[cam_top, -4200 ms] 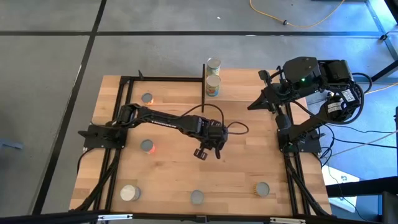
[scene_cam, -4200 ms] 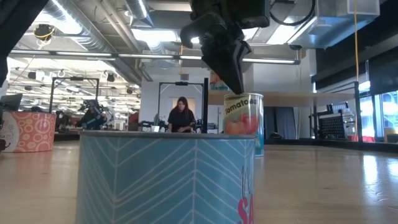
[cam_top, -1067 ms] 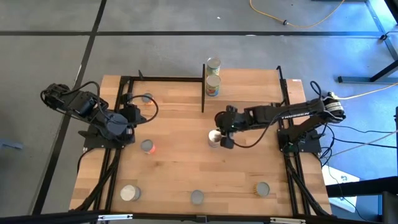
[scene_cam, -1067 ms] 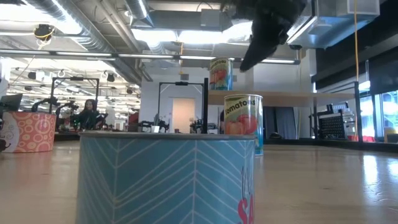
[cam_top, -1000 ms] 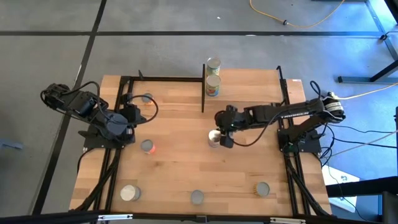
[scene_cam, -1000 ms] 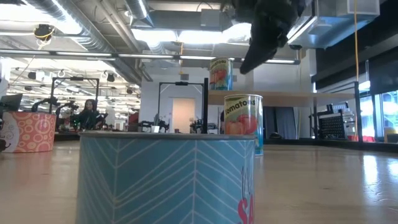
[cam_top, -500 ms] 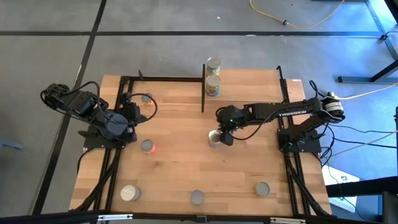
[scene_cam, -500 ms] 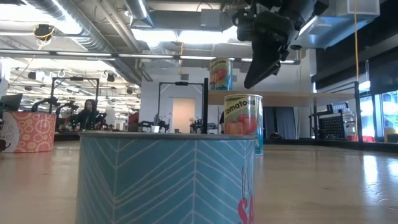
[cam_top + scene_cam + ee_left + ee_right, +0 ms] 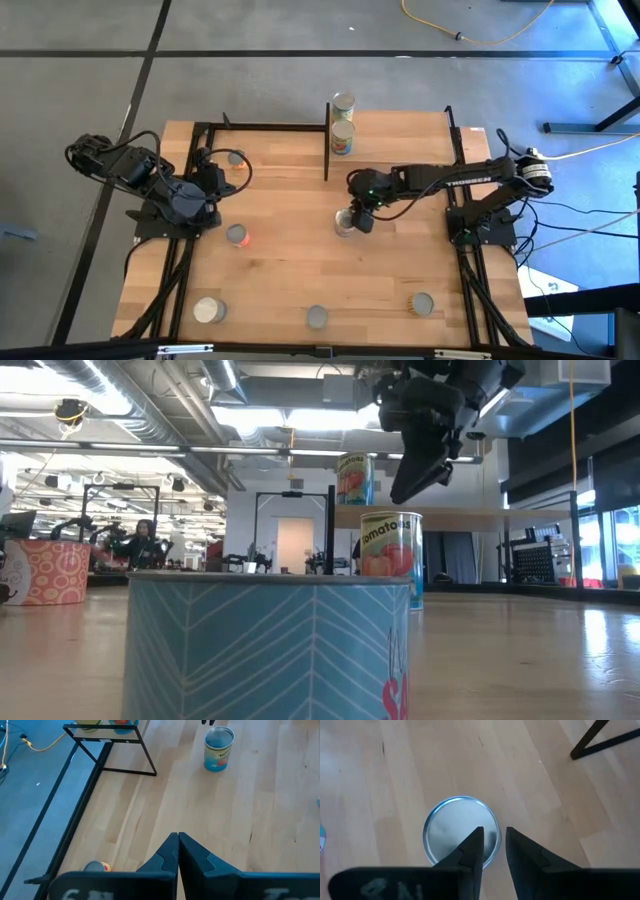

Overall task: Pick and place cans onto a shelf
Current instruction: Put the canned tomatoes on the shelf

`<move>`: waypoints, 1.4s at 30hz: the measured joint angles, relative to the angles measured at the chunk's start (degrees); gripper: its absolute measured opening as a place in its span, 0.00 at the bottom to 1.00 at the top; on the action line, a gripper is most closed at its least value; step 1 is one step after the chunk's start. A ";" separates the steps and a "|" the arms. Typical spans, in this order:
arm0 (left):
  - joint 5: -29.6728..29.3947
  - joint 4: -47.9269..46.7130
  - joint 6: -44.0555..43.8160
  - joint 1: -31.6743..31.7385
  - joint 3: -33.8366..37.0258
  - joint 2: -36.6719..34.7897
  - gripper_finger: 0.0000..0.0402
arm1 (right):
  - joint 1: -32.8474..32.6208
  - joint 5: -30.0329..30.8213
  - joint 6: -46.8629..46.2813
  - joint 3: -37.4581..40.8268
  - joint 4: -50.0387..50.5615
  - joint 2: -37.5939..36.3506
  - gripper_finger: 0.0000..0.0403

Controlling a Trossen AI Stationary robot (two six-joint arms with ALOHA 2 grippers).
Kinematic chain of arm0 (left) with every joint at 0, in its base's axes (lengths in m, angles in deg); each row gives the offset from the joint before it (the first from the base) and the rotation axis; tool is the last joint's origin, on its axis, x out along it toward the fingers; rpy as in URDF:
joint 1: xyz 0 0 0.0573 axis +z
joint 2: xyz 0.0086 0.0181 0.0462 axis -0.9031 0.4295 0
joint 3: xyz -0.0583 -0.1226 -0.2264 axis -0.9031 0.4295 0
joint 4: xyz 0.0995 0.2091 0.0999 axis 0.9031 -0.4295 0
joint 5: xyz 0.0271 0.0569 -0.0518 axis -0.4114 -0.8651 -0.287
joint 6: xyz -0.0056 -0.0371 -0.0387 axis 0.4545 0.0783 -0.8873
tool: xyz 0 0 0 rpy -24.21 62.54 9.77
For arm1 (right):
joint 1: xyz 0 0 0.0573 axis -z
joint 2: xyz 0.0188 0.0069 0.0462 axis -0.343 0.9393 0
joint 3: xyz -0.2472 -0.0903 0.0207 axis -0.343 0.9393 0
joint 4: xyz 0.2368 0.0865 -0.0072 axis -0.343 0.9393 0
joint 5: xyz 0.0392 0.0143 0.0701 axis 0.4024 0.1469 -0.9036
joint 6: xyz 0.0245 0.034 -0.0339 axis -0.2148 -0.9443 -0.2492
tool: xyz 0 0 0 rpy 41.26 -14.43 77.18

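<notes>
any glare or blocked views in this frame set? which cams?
Low view: a big teal can right at the lens blocks the lower middle, and bright ceiling lights leave the right gripper in silhouette. Right wrist view: soft sheen on the can top, no blowout. High view: evenly lit, blue cast at the right edge.

We see 2 arms: the left gripper [image 9: 178, 851] sits folded back at the table's left edge, fingers pressed together; the right gripper [image 9: 493, 849] reaches toward centre, pointing down, fingers slightly parted.
</notes>
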 joint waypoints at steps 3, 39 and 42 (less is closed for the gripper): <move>-0.01 -0.01 0.03 -0.01 0.00 0.02 0.00 | 0.00 0.00 0.00 -0.02 -0.74 1.28 0.21; 0.71 -0.04 0.67 -0.02 0.00 0.02 0.00 | -0.02 -2.76 -3.17 -0.50 -6.68 8.85 0.01; 0.73 -0.04 0.67 -0.01 0.00 0.02 0.00 | -0.04 -2.68 -4.23 -1.92 -5.99 9.06 0.01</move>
